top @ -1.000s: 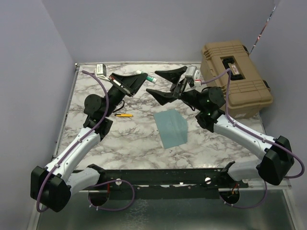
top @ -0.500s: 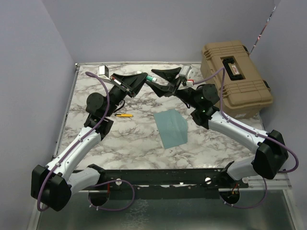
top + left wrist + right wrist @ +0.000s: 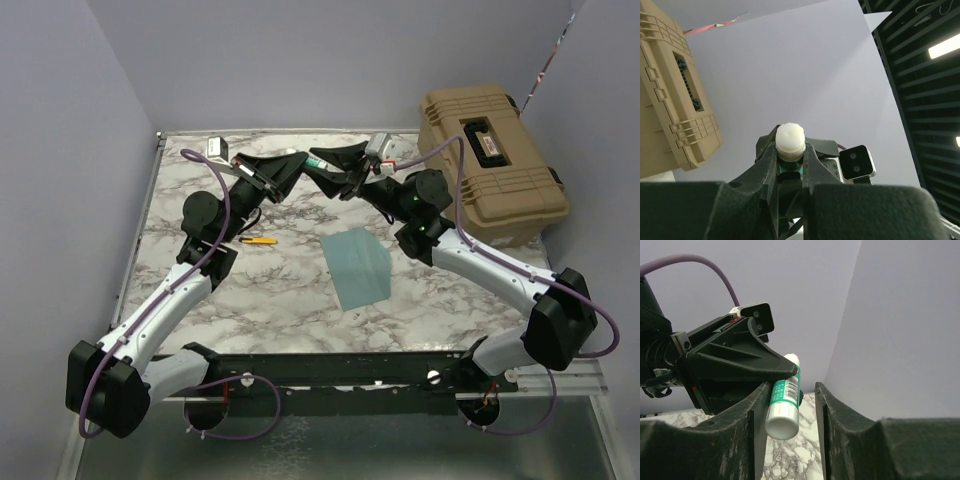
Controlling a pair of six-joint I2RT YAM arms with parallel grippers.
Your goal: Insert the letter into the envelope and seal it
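Observation:
The teal-blue envelope lies flat on the marble table, mid-table, with neither gripper on it. The cream letter is not in view. My left gripper is raised at the back and shut on a white-and-green glue stick; its white cap pokes out between the fingers in the left wrist view. My right gripper is open, and its fingers stand on either side of the stick's free end, close to the left finger.
A tan toolbox stands at the back right and shows in the left wrist view. A yellow pen lies left of the envelope. A small white camera sits on the left gripper.
My right gripper has moved left and back toward the left gripper; its open fingers now stand around the glue stick. The left arm and the envelope have hardly moved.

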